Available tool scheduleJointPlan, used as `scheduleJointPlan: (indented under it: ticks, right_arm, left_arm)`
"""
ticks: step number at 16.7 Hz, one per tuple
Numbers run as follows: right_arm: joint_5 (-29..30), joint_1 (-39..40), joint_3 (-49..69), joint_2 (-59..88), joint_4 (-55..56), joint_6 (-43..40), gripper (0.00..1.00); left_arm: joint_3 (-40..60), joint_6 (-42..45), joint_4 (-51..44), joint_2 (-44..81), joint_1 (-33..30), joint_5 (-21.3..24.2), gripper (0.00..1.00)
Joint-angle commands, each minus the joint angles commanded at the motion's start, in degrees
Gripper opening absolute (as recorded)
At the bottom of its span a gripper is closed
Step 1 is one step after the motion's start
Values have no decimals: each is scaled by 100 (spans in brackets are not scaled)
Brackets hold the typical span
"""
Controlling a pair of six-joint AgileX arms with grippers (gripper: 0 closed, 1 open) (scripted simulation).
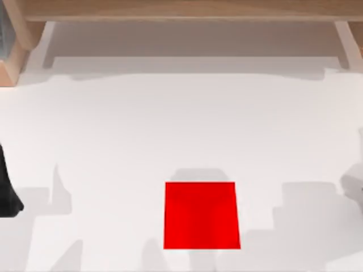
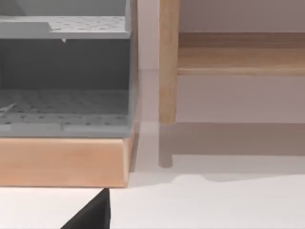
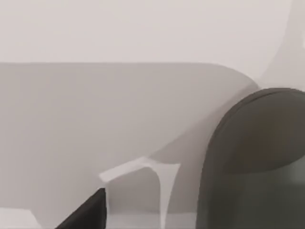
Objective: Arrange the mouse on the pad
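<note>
The white bench (image 1: pixel 170 124) carries the red pad (image 1: pixel 201 215) near its front, lying bare. The right wrist view shows a grey rounded mouse (image 3: pixel 257 157) close up; the left wrist view shows a wooden shelf frame (image 2: pixel 167 62). I cannot tell either pincer's state

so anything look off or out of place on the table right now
The red pad lies flat and square near the table's front edge with nothing on it. The mouse sits apart, close by the right gripper. Nothing looks spilled or damaged.

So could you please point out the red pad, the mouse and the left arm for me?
pad (image 1: pixel 201 215): top view, centre of the red square.
mouse (image 3: pixel 257 162): right wrist view, its rounded grey end.
left arm (image 1: pixel 7 192): top view, black body at the table's left edge.
</note>
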Motion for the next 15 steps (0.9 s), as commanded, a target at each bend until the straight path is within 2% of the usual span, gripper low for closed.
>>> scheduleJointPlan:
  ticks: [6,14,15]
  right_arm:
    - [0,0,0,0,0,0,2]
    - [0,0,0,0,0,0,0]
    - [45,10,144,-303,-279,-6,0]
  left_arm:
    - [0,0,0,0,0,0,100]
    - [0,0,0,0,0,0,100]
    - [0,0,0,0,0,0,100]
